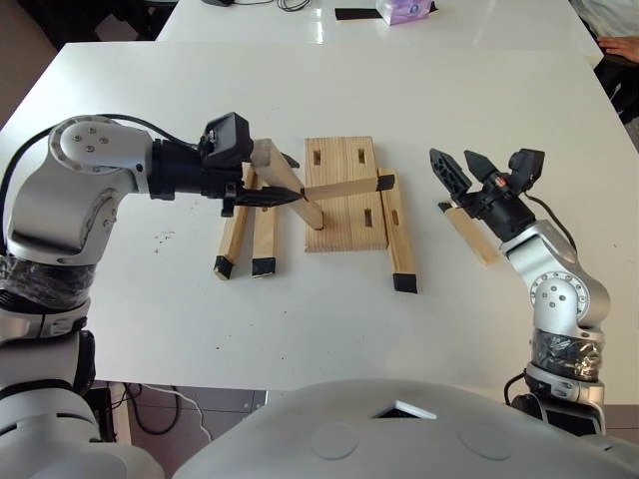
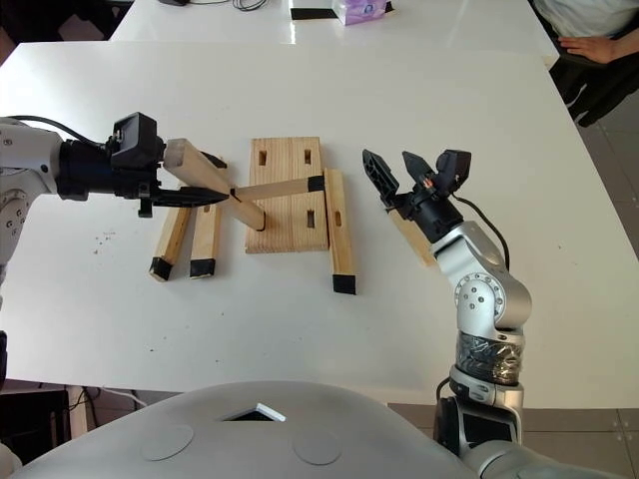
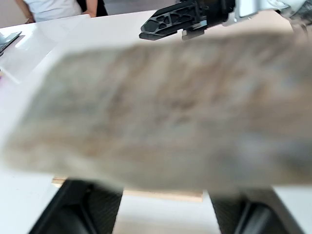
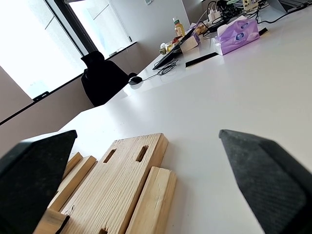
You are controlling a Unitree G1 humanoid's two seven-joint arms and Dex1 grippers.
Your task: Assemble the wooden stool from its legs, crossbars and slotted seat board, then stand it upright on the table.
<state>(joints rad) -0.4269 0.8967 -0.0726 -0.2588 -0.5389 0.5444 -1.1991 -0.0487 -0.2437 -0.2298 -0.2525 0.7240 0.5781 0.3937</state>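
The left gripper (image 1: 290,180) is letting go of a tilted wooden leg (image 1: 275,165), its lower end at the edge of the seat board (image 1: 344,155). A crossbar (image 1: 344,187) runs from that leg across the board. The right gripper (image 1: 452,160) hangs with jaws spread wide and empty, a short bar (image 1: 471,235) just beneath it. A fourth leg (image 1: 399,235) lies between it and the board, and two more legs (image 1: 233,238) lie flat on the table (image 1: 150,100) beside the left jaws.

Office: white tables (image 1: 130,100), black chair (image 4: 104,80).
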